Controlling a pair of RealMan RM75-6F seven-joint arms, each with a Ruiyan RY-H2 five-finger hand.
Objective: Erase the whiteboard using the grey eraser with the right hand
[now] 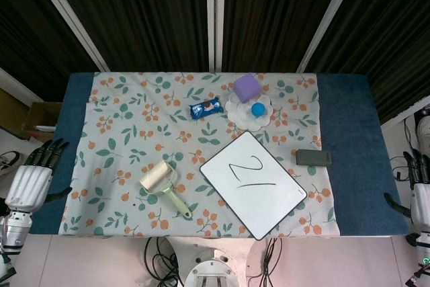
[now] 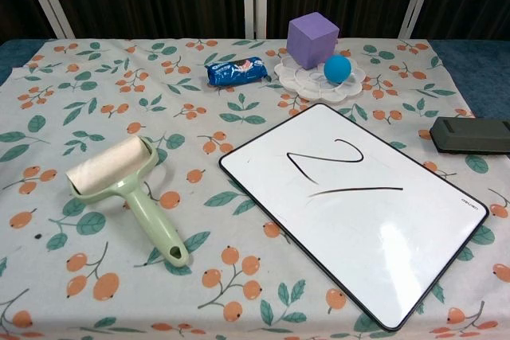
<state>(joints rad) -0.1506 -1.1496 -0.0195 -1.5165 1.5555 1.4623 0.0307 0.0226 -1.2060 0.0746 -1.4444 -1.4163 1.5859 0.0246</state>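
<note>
The whiteboard (image 1: 254, 183) (image 2: 358, 205) lies tilted on the floral cloth, with black marker strokes across its middle. The grey eraser (image 1: 313, 158) (image 2: 471, 134) rests flat on the cloth just right of the board's far corner. My right hand (image 1: 420, 189) hangs off the table's right edge, fingers pointing up and apart, holding nothing, well right of the eraser. My left hand (image 1: 33, 176) sits off the left edge, fingers spread and empty. Neither hand shows in the chest view.
A lint roller (image 1: 163, 186) (image 2: 123, 189) with a green handle lies left of the board. Behind the board stand a white flower-shaped dish (image 1: 250, 113) (image 2: 307, 77) with a blue ball (image 1: 258, 109) (image 2: 337, 68), a purple cube (image 1: 246, 87) (image 2: 312, 40) and a blue snack packet (image 1: 206, 108) (image 2: 236, 71).
</note>
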